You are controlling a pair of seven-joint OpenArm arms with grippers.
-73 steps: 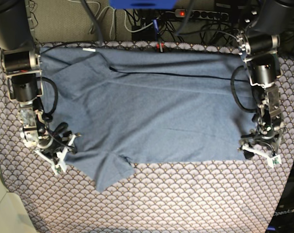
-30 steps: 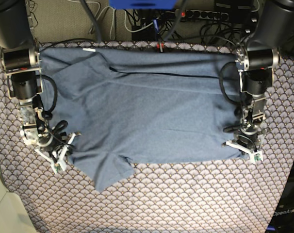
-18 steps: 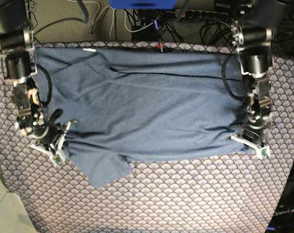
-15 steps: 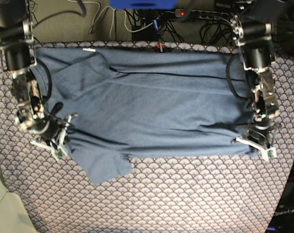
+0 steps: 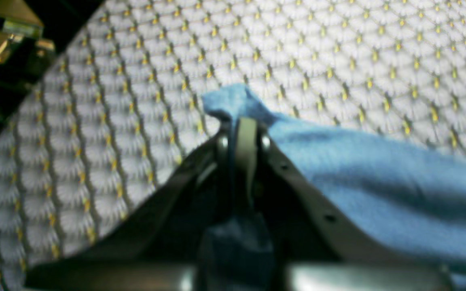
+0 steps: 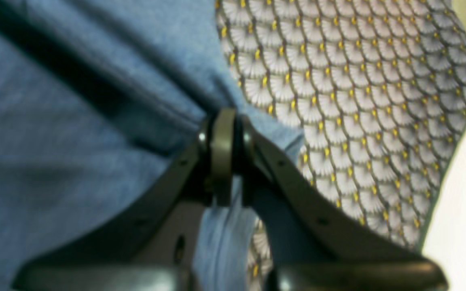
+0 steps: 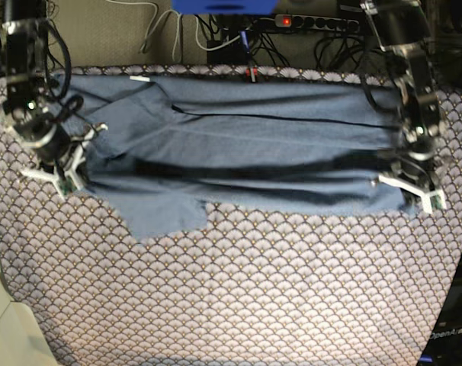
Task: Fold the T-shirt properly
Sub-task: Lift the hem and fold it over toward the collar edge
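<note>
A scallop-patterned tablecloth [image 7: 239, 297] covers the bench, bare across the lower half of the base frame. Above it, mid-frame, the T-shirt [image 7: 246, 152] lies spread with its near hem raised off the cloth. At the frame's left the right end effector [image 7: 63, 169] is clamped on the hem corner by the sleeve; at the right the left end effector [image 7: 408, 187] pinches the opposite corner, cloth bunched between its closed jaws. Holding both corners likely keeps the edge taut for carrying it toward the far edge by the power strip [image 7: 315, 23].
</note>
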